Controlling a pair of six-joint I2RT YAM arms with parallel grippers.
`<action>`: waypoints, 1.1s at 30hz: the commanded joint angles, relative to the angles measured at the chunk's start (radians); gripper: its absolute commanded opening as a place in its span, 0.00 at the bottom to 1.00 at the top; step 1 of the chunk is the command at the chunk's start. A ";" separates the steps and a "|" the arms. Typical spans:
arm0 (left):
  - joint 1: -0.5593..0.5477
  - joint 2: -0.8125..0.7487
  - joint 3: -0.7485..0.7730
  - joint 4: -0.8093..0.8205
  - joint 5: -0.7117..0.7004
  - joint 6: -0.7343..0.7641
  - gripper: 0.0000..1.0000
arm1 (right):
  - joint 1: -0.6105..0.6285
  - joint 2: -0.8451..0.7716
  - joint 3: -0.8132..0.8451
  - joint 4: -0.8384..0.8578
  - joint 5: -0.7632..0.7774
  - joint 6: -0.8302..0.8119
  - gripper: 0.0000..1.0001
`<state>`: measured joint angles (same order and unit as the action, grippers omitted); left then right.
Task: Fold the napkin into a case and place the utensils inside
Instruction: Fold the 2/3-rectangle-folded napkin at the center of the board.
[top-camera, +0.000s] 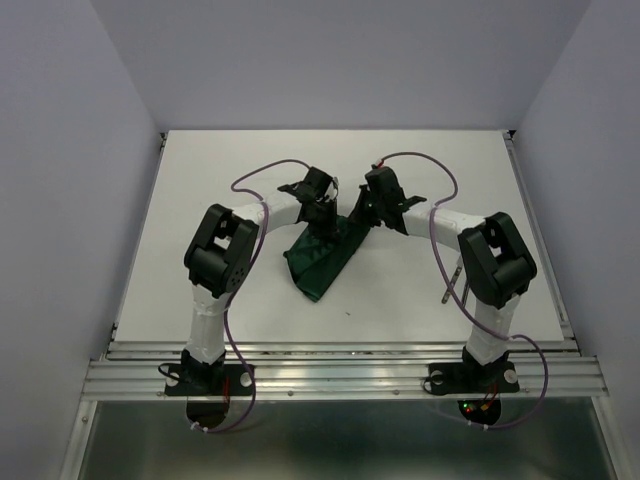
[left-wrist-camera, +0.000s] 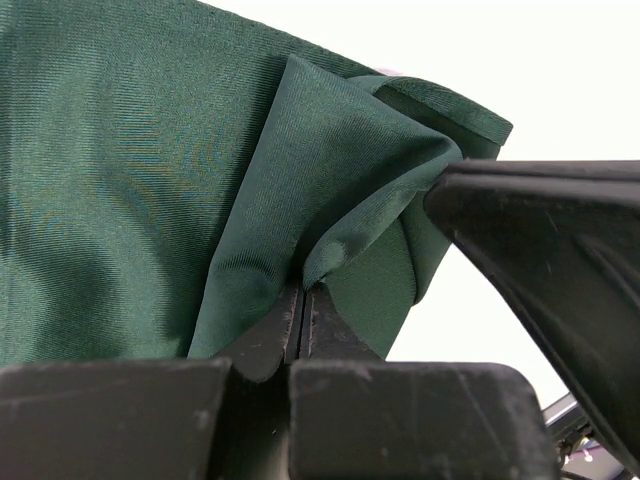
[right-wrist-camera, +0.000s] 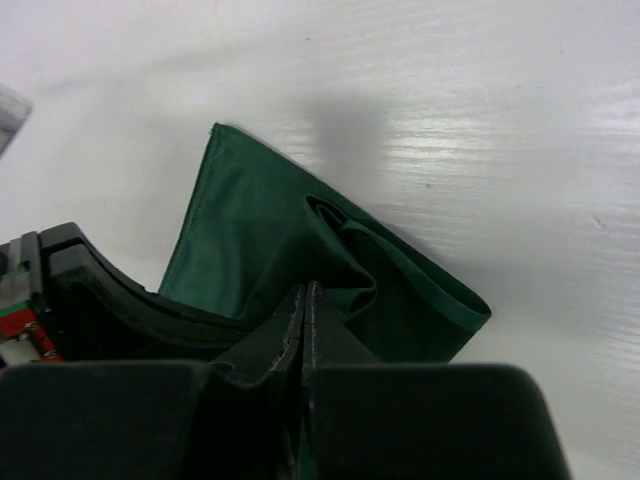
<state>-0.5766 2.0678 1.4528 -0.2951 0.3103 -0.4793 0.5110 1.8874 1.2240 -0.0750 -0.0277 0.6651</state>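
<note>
Napkin (top-camera: 322, 262) lies bunched midway between the desk (top-camera: 450, 180) side edges, our left tool (left-wrist-camera: 302, 300) and right tool (right-wrist-camera: 303, 300) both clamped on it

Left arm (top-camera: 205, 320), right arm (top-camera: 487, 325): bulky black motor housings (top-camera: 222, 252) seen at joints, links between them wrapped in white. Thin purple cable (top-camera: 262, 170) looped loosely along each arm, base to wrist. Black bases (top-camera: 205, 378), low and blocky; small red and green lights (top-camera: 468, 406) noted at right base, red at left. Left end effector (left-wrist-camera: 302, 300), right end effector (right-wrist-camera: 303, 300): matte black fingers (left-wrist-camera: 262, 342), tapered, edges scuffed grey.
</note>
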 joint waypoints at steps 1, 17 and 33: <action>-0.008 0.012 0.032 -0.041 -0.031 0.028 0.00 | 0.020 0.001 0.068 0.009 -0.017 -0.024 0.01; -0.011 -0.044 0.084 -0.090 -0.048 0.057 0.00 | 0.029 0.047 0.085 -0.028 0.023 -0.024 0.01; -0.045 -0.052 0.155 -0.141 -0.082 0.085 0.00 | 0.029 0.041 0.080 -0.035 0.023 -0.029 0.01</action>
<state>-0.6052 2.0689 1.5566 -0.4042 0.2569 -0.4191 0.5323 1.9446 1.3090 -0.1062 -0.0223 0.6472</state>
